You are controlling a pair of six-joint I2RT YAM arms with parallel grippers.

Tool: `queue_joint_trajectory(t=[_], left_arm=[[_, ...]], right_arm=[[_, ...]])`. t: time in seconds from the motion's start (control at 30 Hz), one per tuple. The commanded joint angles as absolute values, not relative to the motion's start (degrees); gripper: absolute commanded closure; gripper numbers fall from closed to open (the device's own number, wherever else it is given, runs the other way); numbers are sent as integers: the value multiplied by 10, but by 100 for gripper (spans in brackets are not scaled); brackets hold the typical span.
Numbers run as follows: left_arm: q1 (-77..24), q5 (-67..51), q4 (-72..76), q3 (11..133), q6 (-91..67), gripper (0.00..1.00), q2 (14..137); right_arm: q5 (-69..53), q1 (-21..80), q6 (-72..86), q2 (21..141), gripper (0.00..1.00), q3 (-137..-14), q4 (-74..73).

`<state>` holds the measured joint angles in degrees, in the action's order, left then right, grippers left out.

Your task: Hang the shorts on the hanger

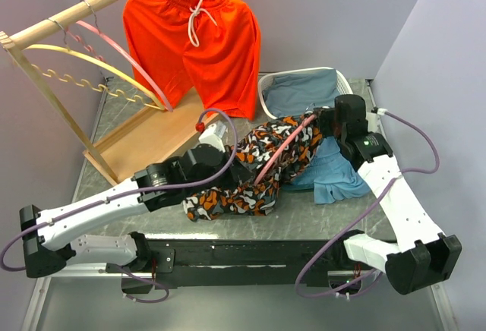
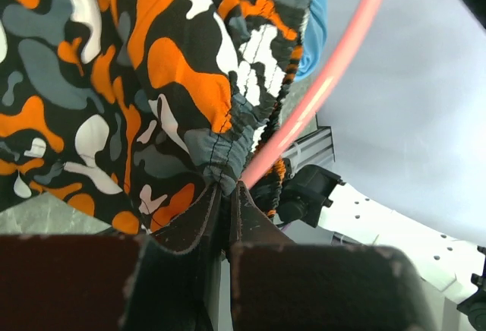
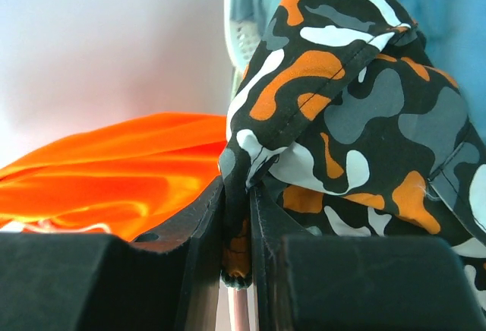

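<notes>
The shorts [image 1: 262,168] are held up bunched above the table [image 1: 304,217] between the 2 arms, in front of the wooden rack [image 1: 83,8], and both grippers have hold of them. The hanger [image 2: 323,77] runs slantwise through the cloth. From above, its pink arm shows from near the right gripper [image 3: 237,187] down toward the near edge of the bunch, with cloth on both sides of it.

The left gripper [image 2: 228,190] has its 2 fingers pressed together on the gathered waistband, with a fold of cloth pinched between the tips. In the left wrist view the pink arm passes just beside that fold, on its right; whether it touches the fingers I cannot tell.

The right gripper is clamped on another edge of the shorts at the far right end. Its fingers are nearly together, with a strip of printed cloth between them. A bit of pink shows low in the same gap, but I cannot tell whether it is gripped too.

A blue cloth [image 1: 334,171] lies partly under the shorts on the right, in front of a white basket [image 1: 343,80]. On the rack hang plain orange shorts [image 1: 194,42], a yellow hanger [image 1: 99,61] and 1 more pink one.
</notes>
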<state>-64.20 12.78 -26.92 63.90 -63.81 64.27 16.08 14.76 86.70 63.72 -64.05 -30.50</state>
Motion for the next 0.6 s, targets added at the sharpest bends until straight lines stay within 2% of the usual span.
queue_joint_trajectory(t=[0.0, 0.13, 0.2, 0.43, 0.47, 0.53, 0.57], left_arm=[[-645, 141, -226, 619, -689, 92, 619], [-644, 181, -223, 651, -698, 90, 641], [-642, 218, -233, 665, -697, 87, 649], [-621, 237, -242, 701, -654, 72, 687], [-620, 227, -216, 700, -618, 59, 691], [-618, 192, -219, 718, -583, 45, 707], [-618, 186, -240, 728, -550, 30, 715]], right_arm=[[182, 157, 887, 638, 100, -675, -239], [190, 200, 902, 635, 100, -650, -231], [178, 206, 906, 636, 100, -642, -225], [154, 205, 902, 641, 100, -612, -224], [150, 204, 904, 646, 100, -611, -221], [136, 200, 903, 656, 100, -615, -214], [121, 196, 901, 666, 100, -619, -216]])
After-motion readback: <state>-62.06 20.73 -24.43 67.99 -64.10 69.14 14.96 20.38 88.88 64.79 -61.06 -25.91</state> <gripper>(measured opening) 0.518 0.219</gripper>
